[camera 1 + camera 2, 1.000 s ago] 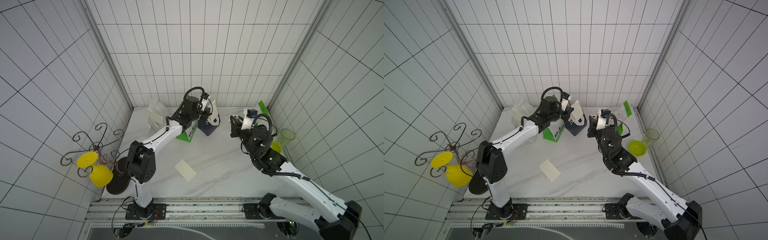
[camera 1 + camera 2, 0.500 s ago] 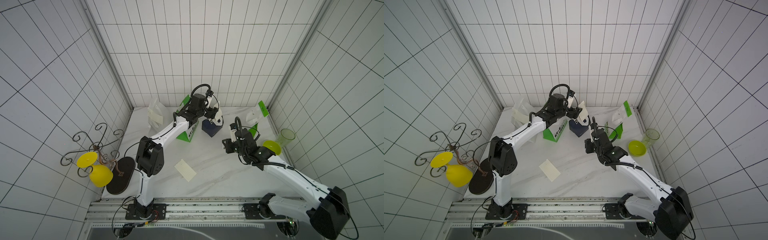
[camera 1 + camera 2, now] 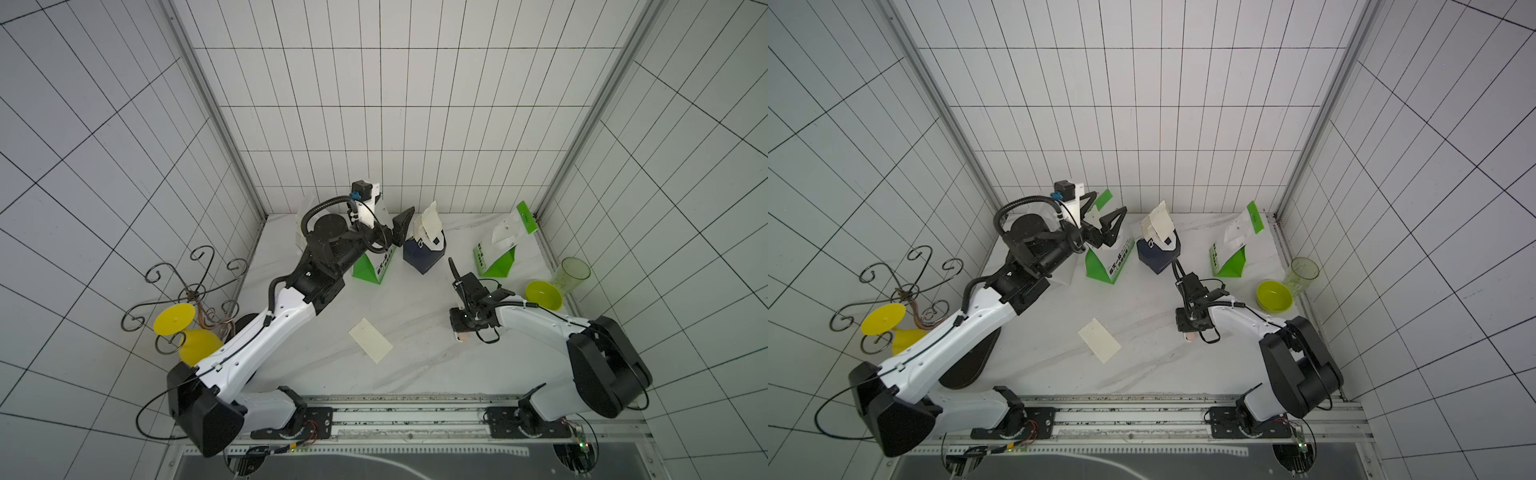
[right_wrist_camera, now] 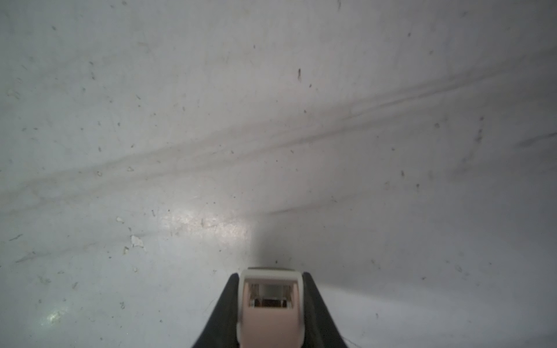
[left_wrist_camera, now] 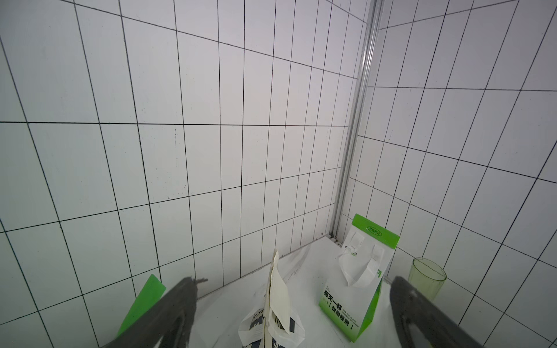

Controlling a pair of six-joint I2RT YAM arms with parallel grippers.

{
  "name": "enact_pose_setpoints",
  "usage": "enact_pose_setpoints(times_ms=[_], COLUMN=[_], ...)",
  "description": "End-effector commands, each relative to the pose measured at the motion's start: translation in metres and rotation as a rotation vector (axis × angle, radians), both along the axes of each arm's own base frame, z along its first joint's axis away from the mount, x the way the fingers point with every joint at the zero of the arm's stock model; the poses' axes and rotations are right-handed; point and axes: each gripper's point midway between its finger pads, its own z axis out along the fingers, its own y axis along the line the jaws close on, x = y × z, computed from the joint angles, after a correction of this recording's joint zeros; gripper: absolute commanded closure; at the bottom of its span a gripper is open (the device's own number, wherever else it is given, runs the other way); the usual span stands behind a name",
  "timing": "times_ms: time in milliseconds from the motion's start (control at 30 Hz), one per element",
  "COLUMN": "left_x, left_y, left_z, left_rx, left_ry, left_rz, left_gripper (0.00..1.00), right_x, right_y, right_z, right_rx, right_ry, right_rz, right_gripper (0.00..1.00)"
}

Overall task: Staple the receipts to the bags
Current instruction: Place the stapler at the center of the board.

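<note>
1 cream receipt [image 3: 370, 346] is seen flat at 6 o'clock; left pincer [image 5: 295, 281] is spread, right pincer [image 4: 269, 275] clamped on stapler [image 4: 269, 322].

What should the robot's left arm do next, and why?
Probably reach the left gripper toward the loose receipt lying flat on the table. Its jaws stand wide open and empty beside the navy bag, which already carries a slip at its top, while the right gripper holds the stapler low over the table.
</note>
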Motion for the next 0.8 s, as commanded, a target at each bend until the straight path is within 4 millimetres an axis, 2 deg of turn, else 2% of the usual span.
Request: enact_pose_setpoints(times_ms=[0,67,133,233,333,467,567,700,767], left_x=[0.001,-0.004,-0.010,-0.018,-0.024,-0.037,-0.043,-0.046,-0.045], left_y=[0.008,0.013,0.019,0.025,0.027,0.025,0.027,0.029,0.030], left_z=[-0.018,-0.017,-0.014,-0.011,-0.018,-0.038,-0.044,-0.049,-0.052], left_rx=[0.001,0.014,0.011,-0.006,-0.023,-0.044,-0.040,0.008,0.033], left_ry=[0.040,0.033,0.020,0.023,0.074,0.141,0.157,0.174,0.187], left_rz=[0.036,0.042,0.052,0.053,0.032,-0.022,-0.033,-0.028,-0.025], left_gripper=[0.02,0.02,0.02,0.02,0.02,0.02,0.02,0.02,0.02], right_x=[0.006,0.010,0.019,0.041,0.067,0.094,0.106,0.122,0.132], right_y=[-0.001,0.000,0.001,0.000,-0.014,-0.062,-0.107,-0.163,-0.182], right_z=[0.002,0.007,0.025,0.077,0.145,0.243,0.290,0.317,0.322], right_rx=[-0.020,-0.018,-0.001,0.024,0.044,0.035,0.046,0.057,0.069], right_ry=[0.032,0.016,-0.040,-0.198,-0.376,-0.639,-0.791,-0.870,-0.878], right_rz=[-0.025,-0.035,-0.054,-0.084,-0.138,-0.299,-0.438,-0.580,-0.618], right_gripper=[0.73,0.63,0.55,0.46,0.43,0.39,0.36,0.35,0.35])
